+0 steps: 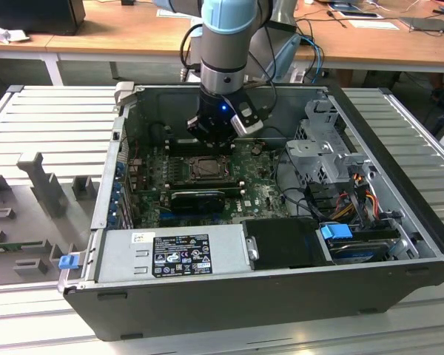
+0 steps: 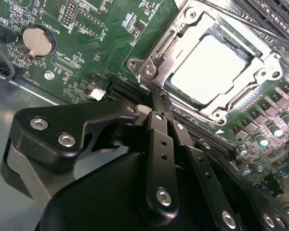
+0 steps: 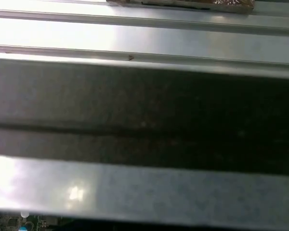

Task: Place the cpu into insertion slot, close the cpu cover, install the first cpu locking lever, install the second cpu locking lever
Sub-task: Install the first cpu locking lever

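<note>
The cpu (image 2: 209, 67), pale and square, lies flat in the insertion slot (image 2: 183, 89) on the green board. The cpu cover (image 2: 260, 72), a metal frame, is down over the chip's edges. A thin metal lever rod (image 2: 241, 23) runs along the far side of the socket. My gripper (image 2: 156, 96) is shut, its black fingers (image 2: 161, 139) pressed together with nothing visible between them. Its tips hover just off the socket's corner hinge (image 2: 148, 71). In the exterior view the gripper (image 1: 211, 137) hangs inside the open case, just behind the insertion slot (image 1: 206, 168).
A long black graphics card (image 1: 198, 198) lies in front of the socket. A power supply (image 1: 174, 251) fills the case's front, and a drive cage (image 1: 322, 148) stands at the exterior view's right. A coin battery (image 2: 37, 41) and memory slots (image 2: 274, 14) flank the socket.
</note>
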Robot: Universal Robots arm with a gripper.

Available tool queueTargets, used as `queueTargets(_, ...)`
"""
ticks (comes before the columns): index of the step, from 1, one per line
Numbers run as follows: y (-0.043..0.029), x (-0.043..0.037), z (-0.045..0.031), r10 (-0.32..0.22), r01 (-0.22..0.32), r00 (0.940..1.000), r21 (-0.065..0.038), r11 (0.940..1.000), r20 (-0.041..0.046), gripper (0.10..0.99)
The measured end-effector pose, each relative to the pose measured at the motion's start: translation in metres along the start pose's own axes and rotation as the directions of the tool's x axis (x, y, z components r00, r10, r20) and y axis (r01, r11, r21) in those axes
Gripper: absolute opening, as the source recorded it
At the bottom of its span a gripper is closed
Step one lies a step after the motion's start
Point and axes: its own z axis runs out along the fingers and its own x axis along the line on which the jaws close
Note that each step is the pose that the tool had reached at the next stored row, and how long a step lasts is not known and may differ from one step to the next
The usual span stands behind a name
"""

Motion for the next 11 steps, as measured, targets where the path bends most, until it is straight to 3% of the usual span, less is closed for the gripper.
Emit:
queueTargets(9,-0.0004,0.0,0.0031,0.0,0.0,1.0,0.001,1.0,-0.0002,0.106)
queueTargets(11,-0.0003,0.0,0.0032,0.0,0.0,1.0,-0.008,1.0,0.0005,0.106)
